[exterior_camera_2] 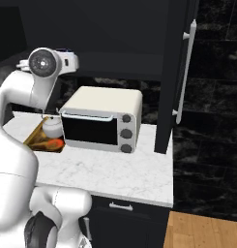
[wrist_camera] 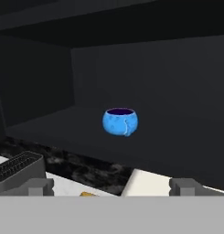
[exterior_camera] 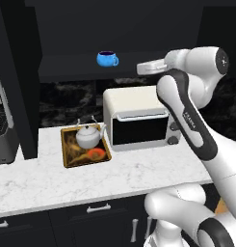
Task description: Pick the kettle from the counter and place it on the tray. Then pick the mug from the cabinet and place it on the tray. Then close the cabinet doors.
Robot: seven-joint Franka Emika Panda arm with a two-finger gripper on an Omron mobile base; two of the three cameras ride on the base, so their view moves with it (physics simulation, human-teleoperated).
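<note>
The kettle (exterior_camera: 88, 136) is already sitting on the tray (exterior_camera: 69, 155), below and left of the gripper (wrist_camera: 113, 185). The mug (wrist_camera: 120, 121) is waiting on the cabinet (exterior_camera: 71, 67) shelf, straight ahead of the gripper and slightly above it; the doors (exterior_camera_2: 175, 72) are standing open. The arm is reaching level toward the shelf, jaws spread wide, grasping nothing.

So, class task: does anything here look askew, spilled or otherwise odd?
Nothing stands out. The kettle sits upright on the tray, which lies at a slight angle to the counter edge. The mug stands upright on the cabinet shelf.
</note>
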